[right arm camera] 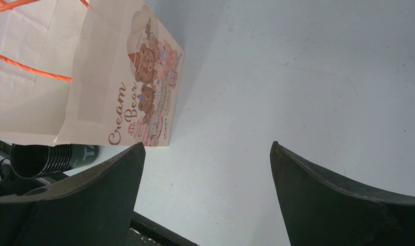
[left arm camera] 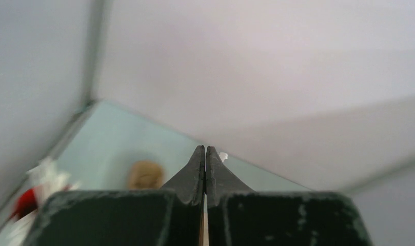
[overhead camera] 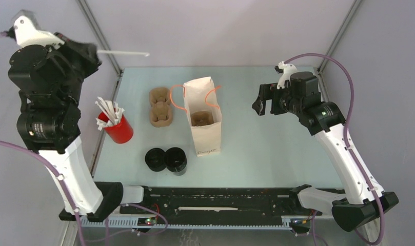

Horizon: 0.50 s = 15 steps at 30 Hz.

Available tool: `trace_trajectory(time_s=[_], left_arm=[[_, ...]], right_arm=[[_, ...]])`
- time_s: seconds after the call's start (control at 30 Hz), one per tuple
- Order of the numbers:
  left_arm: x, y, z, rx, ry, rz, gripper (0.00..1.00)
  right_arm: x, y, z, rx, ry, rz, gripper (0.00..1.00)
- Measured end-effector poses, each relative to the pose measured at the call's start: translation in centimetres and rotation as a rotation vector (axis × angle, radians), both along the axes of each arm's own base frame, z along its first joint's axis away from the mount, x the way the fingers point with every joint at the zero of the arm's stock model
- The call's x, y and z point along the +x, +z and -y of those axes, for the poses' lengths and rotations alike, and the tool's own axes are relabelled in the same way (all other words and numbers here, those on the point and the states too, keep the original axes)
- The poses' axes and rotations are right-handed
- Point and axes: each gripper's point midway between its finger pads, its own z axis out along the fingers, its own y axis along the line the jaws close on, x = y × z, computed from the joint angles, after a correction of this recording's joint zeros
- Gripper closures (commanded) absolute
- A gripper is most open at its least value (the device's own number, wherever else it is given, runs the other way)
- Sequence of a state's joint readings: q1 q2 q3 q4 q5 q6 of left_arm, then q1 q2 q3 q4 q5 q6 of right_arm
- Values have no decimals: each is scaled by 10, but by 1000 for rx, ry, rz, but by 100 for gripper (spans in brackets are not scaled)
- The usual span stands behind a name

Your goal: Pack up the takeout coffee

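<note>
We see the left claw (overhead camera: 92,51) raised high in the upper left of the overhead view. Its two fingers are pressed together on a thin white stick (overhead camera: 125,52) that pokes out to the right. From its own camera the fingers (left arm camera: 197,174) meet with no gap, and a small white tip shows just past them.

The right claw (overhead camera: 261,100) hangs over the table (overhead camera: 277,143) in the right half of the frame. It is spread wide and has hold of nothing. Its camera shows only bare tabletop between the fingers (right arm camera: 92,189).

We count two black cups (overhead camera: 165,159) without lids, touching side by side, low in the middle of the overhead view. They are just left of the front of the paper bag (overhead camera: 208,141). One of them shows at the lower left of the right wrist view.

The bag stands upright and open in the centre, with orange handles and a brown cup holder down inside it. A second brown cup holder (overhead camera: 160,106) lies on the table just left of the bag. A red cup (overhead camera: 118,128) full of white sticks stands further left.
</note>
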<state>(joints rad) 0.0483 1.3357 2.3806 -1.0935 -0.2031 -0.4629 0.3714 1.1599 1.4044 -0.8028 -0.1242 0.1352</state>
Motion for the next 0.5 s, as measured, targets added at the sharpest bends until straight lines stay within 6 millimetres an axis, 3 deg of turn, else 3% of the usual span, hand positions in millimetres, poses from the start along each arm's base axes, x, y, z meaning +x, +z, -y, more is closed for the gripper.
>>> trace_trajectory(time_s=[0.1,0.17,0.27,0.33,0.5], left_arm=[[6,33,55,-1,-205,110,100],[18,34,85,4,-304,112,100],[39,15,122,29,-399,50,100],[57,-9,151,66,-454,-24,100],[82,-61,196,164,-522,-175,100]], right_arm=[[1,4,-3,-3,6,10,0],[1,7,-4,-2,9,19,0],[1,10,-5,-4,13,29,0],[1,10,-5,-8,16,31,0],[0,11,-7,-14,26,36,0]])
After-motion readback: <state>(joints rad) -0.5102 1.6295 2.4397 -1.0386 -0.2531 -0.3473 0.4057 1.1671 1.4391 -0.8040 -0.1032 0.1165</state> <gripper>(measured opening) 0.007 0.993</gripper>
